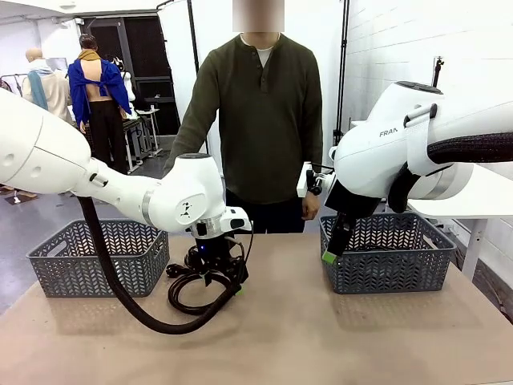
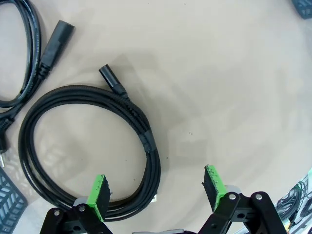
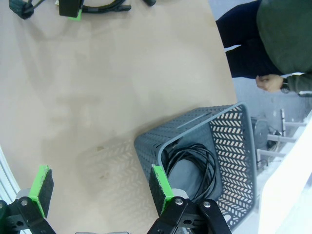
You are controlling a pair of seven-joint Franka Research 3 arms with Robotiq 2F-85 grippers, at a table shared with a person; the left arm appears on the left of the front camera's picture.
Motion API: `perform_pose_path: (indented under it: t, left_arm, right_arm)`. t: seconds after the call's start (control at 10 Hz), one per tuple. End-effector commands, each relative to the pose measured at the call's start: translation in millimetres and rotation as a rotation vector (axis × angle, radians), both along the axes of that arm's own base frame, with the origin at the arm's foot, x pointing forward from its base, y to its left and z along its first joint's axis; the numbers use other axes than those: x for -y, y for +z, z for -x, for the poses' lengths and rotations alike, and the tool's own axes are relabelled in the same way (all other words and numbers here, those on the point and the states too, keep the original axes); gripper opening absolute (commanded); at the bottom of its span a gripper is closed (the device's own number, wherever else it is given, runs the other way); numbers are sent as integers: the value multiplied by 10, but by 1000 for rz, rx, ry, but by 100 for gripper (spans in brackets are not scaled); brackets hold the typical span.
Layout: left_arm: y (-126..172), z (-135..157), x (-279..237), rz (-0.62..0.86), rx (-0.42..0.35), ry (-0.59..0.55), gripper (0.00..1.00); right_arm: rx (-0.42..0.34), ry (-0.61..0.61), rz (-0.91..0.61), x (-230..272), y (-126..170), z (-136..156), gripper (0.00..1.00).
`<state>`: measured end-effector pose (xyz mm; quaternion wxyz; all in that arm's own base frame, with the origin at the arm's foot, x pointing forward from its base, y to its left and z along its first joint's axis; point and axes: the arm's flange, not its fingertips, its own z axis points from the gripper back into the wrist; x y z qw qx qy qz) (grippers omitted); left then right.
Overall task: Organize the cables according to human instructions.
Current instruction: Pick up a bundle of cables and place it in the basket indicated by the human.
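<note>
A robotics lab: two white robot arms (image 1: 184,200) stand at a plain tan table (image 1: 321,337) holding two grey plastic baskets (image 1: 96,257) (open lattice sides), with a white-painted brick wall (image 1: 385,48), black upright poles (image 1: 345,64) that may be equipment stands, and bare grey floor (image 1: 32,224) beyond.

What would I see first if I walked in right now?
The robot's left hand hangs open over a coiled black cable on the tan table. To the robot's right, a grey basket holds another cable, and a person in olive stands across the table.
</note>
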<state>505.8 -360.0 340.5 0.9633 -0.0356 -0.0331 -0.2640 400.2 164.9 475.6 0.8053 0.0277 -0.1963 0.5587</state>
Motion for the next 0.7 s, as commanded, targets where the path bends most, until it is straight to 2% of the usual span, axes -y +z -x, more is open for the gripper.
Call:
perform_pose_path:
  t: [0.0, 0.6]
  left_arm:
    - [-25, -60, 76, -18, 5, 27, 100]
    - [-156, -132, 176, -42, -2, 51, 100]
  right_arm:
    - [6, -12, 6, -5, -6, 0, 100]
    - [6, -12, 6, -5, -6, 0, 100]
